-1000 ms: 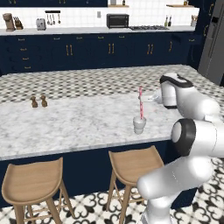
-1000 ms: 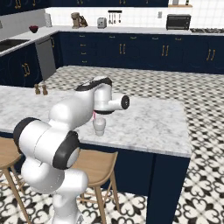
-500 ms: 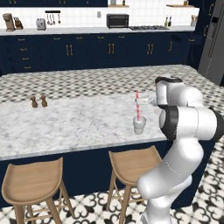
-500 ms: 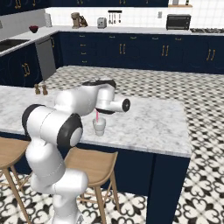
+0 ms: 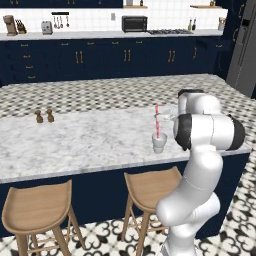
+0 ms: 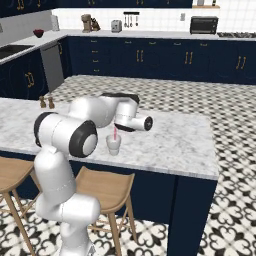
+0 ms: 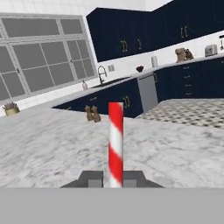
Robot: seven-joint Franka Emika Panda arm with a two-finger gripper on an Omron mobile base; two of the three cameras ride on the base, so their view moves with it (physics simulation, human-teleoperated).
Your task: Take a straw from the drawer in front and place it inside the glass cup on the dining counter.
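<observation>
Straw first: the red and white striped stick is standing nearly upright with its lower end down inside the glass cup, and its upper part is rising well above the rim. The cup is sitting on the marble worktop of the dining counter, close to the near edge, above the right-hand one of two wooden stools. From the right base camera the same cup is showing just in front of the white arm's bent elbow, with a short pink length of the straw poking up under the hand.

The gripper is reaching in level from the right side of the cup, and its fingers are clenched on the straw, one dark tip pressing each side of it in the hand camera. In the left base view the hand is showing clear of the arm's thick forearm, with its fingers at the straw.

Further left along the worktop, well apart from the cup, a pair of small brown shakers is standing side by side. Behind the counter, navy cabinets are running along the far wall, with a dark toaster oven on their top.
</observation>
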